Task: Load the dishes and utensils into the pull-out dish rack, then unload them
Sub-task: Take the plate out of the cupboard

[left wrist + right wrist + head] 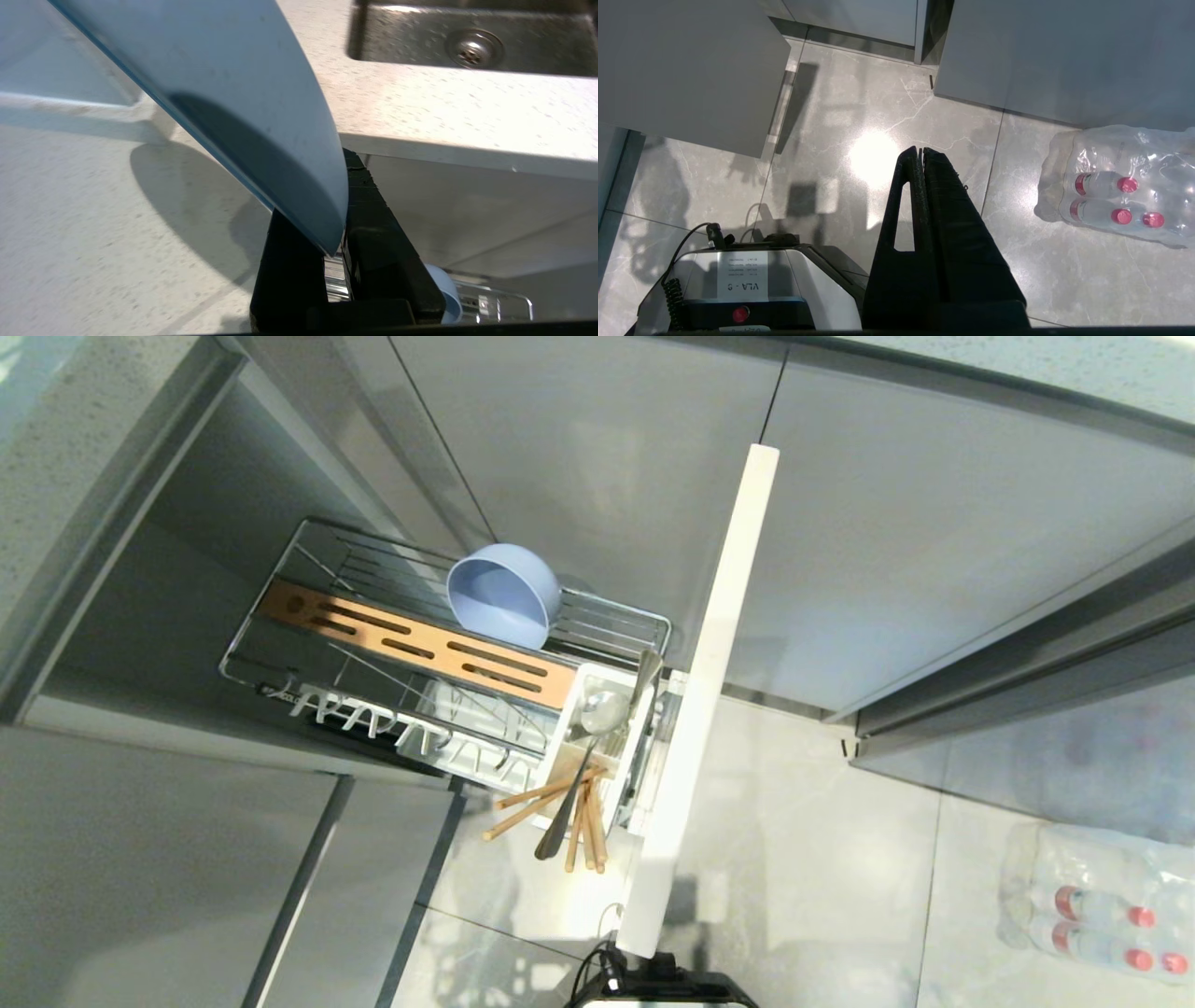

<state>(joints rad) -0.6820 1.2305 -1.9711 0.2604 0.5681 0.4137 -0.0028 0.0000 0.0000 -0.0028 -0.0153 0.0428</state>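
My left gripper (320,196) is shut on the rim of the light-blue plate (224,70), holding it tilted above the speckled countertop (93,233). The pull-out dish rack (280,644) stands drawn out of the cabinet, and neither arm shows in the head view. A grey-blue bowl (502,593) leans on its side behind the rack's wooden bar (420,649), and its edge (448,298) peeks past my left gripper's right finger. The spoon (602,709) and chopsticks (537,800) stick out of the white caddy (571,709). My right gripper (920,150) hangs shut and empty over the floor.
The rack's white-edged front panel (700,709) stands edge-on beside the caddy. A sink (472,42) is sunk into the countertop beyond the plate. A wrapped pack of water bottles (1092,896) lies on the floor at the right, and my base (752,280) is below the right gripper.
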